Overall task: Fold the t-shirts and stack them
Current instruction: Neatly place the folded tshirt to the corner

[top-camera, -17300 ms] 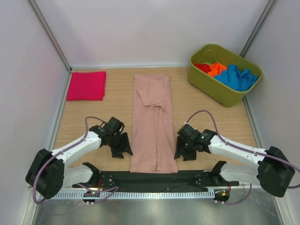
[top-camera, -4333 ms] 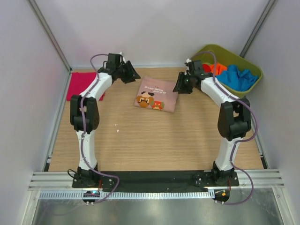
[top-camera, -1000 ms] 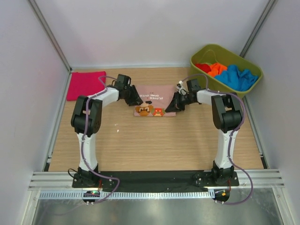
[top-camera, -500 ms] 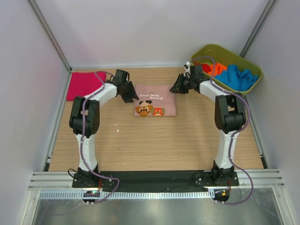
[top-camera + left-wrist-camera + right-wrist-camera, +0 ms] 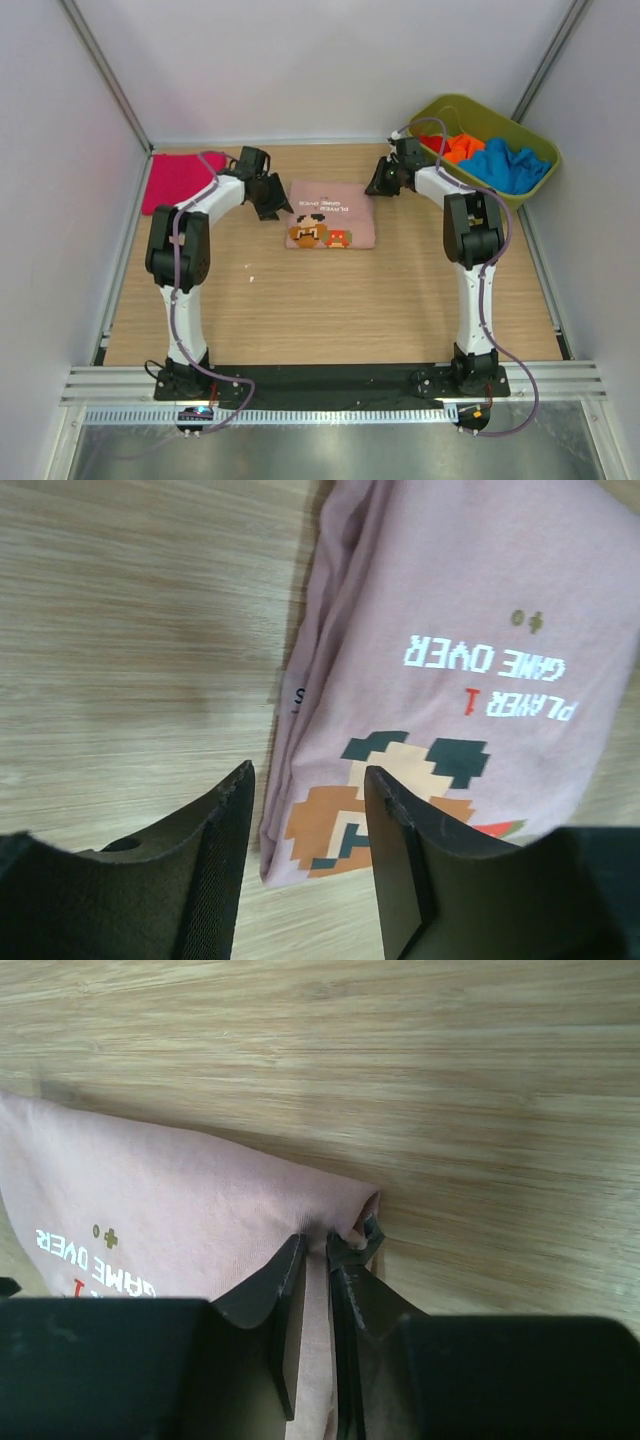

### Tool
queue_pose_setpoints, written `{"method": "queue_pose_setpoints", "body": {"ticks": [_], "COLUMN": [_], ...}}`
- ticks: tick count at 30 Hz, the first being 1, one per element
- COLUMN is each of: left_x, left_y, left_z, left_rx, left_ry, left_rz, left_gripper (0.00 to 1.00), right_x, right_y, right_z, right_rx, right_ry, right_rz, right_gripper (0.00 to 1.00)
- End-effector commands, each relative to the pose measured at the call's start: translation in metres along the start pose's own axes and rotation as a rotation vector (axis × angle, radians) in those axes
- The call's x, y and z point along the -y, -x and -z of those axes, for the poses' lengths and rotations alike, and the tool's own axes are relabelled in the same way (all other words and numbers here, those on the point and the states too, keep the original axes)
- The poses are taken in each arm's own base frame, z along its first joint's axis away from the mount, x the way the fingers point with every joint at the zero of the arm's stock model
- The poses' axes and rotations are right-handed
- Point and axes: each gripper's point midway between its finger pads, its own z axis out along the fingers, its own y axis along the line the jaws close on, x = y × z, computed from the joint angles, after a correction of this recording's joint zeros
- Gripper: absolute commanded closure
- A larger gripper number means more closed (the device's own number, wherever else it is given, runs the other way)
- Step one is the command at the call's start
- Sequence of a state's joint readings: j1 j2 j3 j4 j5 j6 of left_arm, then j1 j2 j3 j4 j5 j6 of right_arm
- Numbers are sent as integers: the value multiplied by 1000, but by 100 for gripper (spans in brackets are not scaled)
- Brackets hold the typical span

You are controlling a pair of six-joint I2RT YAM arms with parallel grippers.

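The dusty-pink t-shirt [image 5: 331, 215] lies folded into a small rectangle on the table, cartoon print up. My left gripper [image 5: 272, 205] hovers at its left edge. In the left wrist view that gripper [image 5: 308, 770] is open, and the shirt's [image 5: 470, 610] left edge shows below the gap. My right gripper [image 5: 376, 186] is at the shirt's far right corner. In the right wrist view its jaws [image 5: 315, 1240] stand narrow, pinching that corner of the pink cloth [image 5: 150, 1200]. The magenta t-shirt [image 5: 183, 181] lies folded at the far left.
An olive-green tub [image 5: 446, 172] stands at the far right, holding red [image 5: 432, 143], orange [image 5: 462, 148] and blue [image 5: 505, 165] t-shirts. Grey walls close in the table on the left, back and right. Both arms stretch far across the wooden table [image 5: 330, 300].
My right gripper has moved from the shirt's right edge back to its far right corner. The left gripper has drawn slightly back and left, and its jaws have widened.
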State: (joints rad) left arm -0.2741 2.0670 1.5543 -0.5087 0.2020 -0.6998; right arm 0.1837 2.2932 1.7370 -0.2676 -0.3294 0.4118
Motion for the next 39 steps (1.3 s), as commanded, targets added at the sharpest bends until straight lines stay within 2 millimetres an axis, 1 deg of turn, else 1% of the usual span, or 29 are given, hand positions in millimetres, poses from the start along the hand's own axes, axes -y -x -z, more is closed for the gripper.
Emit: {"method": "queue_pose_setpoints", "body": {"ticks": [1,2,3,5,6,7,8,9,10,12,13,15,16,17,18,19,20,21,22,23,27,29,33,39], "left_x": [27,27,23,18,17,17,14,12,8,2,0,1,1,4,0,-2,-3,-6,-9,-11,-18,-16,-9,-13], "left_y": [28,28,30,33,34,38,35,34,37,35,36,38,40,43,42,43,44,42,41,39,30,29,29,20], "left_z": [21,20,18,14,13,13,7,5,4,-6,-11,-22,-25,-26,-33,-35,-38,-43,-46,-49,-61,-67,-71,-79], "left_rx": [36,28,27,8,3,2,-14,-23,-14,-26,-29,-40,-39,-33,-40,-37,-34,-42,-47,-54,-86,-91,-103,-120], "left_ry": [-121,-123,-118,-131,-137,-149,-144,-140,-120,-108,-106,-120,-121,-129,-120,-115,-109,-103,-98,-95,-91,-110,-147,-126], "left_rz": [-74,-88,-91,-118,-125,-131,-136,-156,-158,-162,-179,-205,-214,-222,-225,-230,-233,-231,-232,-230,-221,-219,-217,-213], "left_gripper": [50,48,46,46,45,45,45,44,44,42,41,41,41,40,40,40,40,40,40,41,43,44,46,48], "right_x": [-4,-10,-13,-22,-35,-36,-41,-55,-53,-63,-67,-71,-74,-76,-78,-79,-82,-83,-80,-86,-86,-87,-86,-85], "right_y": [50,55,57,55,64,56,54,62,50,47,42,35,29,26,24,16,15,12,4,7,3,2,-1,-2], "right_z": [31,41,46,59,77,82,89,111,114,131,143,152,161,164,170,176,181,184,185,196,208,211,211,210], "right_rx": [134,148,156,159,194,179,181,218,204,227,233,230,234,238,244,244,253,257,250,275,293,294,285,285], "right_ry": [-48,-44,-39,-17,6,9,22,46,46,82,89,98,104,107,114,118,126,131,128,141,140,141,135,136], "right_rz": [37,52,53,58,63,58,54,55,48,58,53,51,52,55,54,51,53,54,50,57,65,71,78,77], "right_gripper": [78,76,75,72,71,69,69,68,67,65,64,64,64,64,64,64,64,64,64,64,63,63,63,63]}}
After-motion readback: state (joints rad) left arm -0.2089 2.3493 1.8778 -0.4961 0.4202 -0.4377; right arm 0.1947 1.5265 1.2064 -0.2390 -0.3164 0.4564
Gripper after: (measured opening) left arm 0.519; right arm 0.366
